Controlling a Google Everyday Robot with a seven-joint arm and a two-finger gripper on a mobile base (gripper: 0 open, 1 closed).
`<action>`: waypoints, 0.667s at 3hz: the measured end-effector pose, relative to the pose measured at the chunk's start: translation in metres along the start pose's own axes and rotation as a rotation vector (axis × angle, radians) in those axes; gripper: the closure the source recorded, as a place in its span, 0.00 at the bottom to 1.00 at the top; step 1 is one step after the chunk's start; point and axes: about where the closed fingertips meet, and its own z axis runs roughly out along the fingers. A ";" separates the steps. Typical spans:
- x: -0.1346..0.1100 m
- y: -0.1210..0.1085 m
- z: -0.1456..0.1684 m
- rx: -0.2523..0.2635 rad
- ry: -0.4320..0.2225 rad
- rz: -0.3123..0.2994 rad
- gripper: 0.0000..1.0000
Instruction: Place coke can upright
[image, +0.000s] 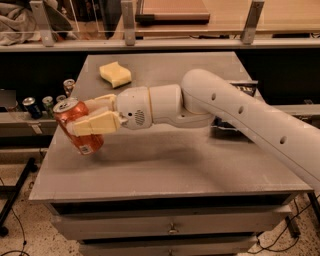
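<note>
The coke can (75, 125) is red with a silver top and a small white label patch near its base. My gripper (90, 114) is shut on it, one cream finger (96, 123) across its front and one behind. The can is tilted, top toward the upper left, and sits at or just above the left edge of the grey table (165, 165); I cannot tell whether its base touches. My white arm reaches in from the right across the table.
A yellow sponge (115, 74) lies at the back left of the table. A dark chip bag (245, 90) is mostly hidden behind my arm on the right. Several small cans (46, 102) stand on a lower shelf left of the table. Drawers sit below the tabletop.
</note>
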 end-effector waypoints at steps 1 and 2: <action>0.003 -0.002 -0.004 0.010 -0.029 -0.014 1.00; 0.005 -0.003 -0.007 0.027 -0.052 -0.031 1.00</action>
